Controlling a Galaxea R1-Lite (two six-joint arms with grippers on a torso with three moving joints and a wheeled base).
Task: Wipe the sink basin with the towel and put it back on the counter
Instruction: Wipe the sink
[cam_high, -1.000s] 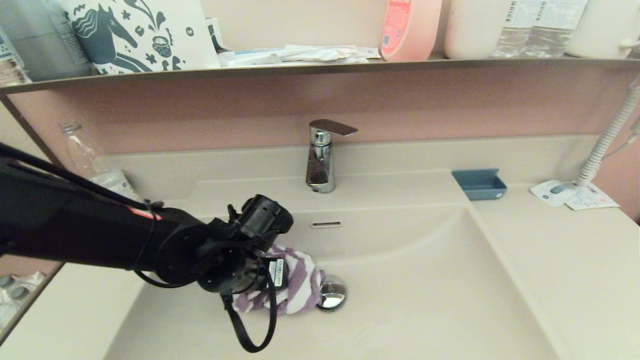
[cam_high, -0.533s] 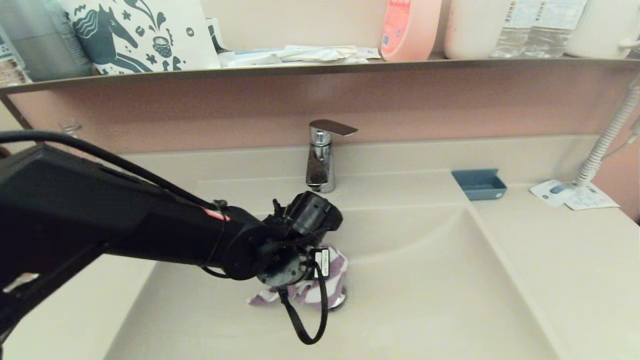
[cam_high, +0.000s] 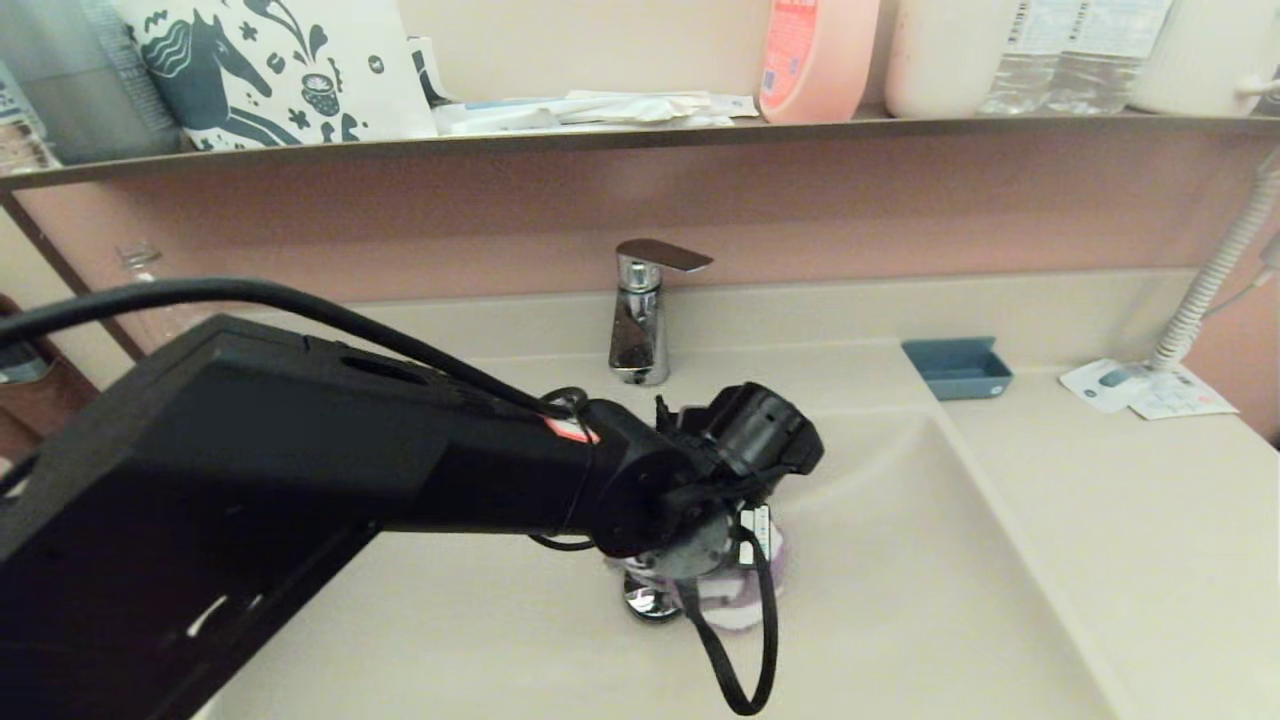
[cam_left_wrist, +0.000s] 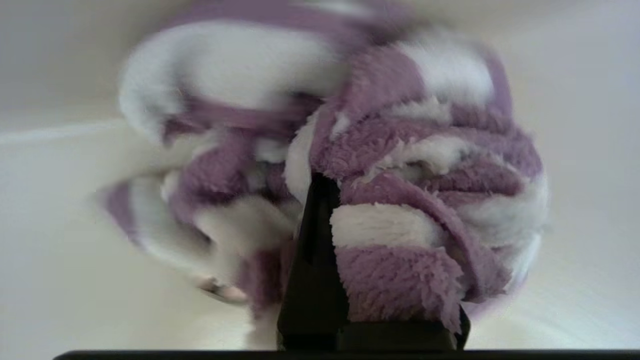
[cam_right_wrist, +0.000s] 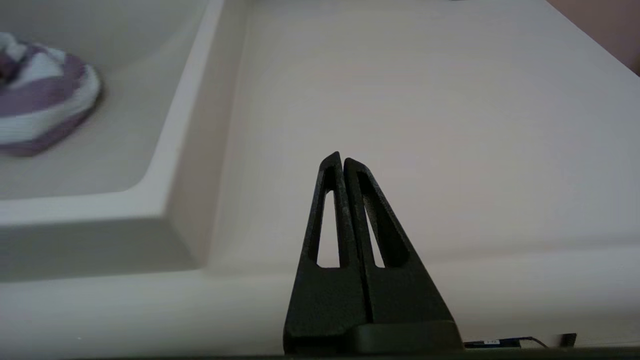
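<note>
Beside the drain plug (cam_high: 648, 600), left hand (cam_high: 735, 585) presses towel (cam_high: 745, 600).

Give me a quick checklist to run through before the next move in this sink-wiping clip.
1. Left gripper shut on the towel: ok.
2. Towel down inside the sink basin: ok.
3. Towel pressed flat on the basin floor: not ok, bunched up.
4. Drain plug beside the towel, not snagged: cannot tell.
5. Right gripper shut, parked over the counter: ok.
6. Towel back on the counter: not ok, not yet done.

Soft even light; towel (cam_left_wrist: 350, 165) w/ motion blur, faint shadows.
</note>
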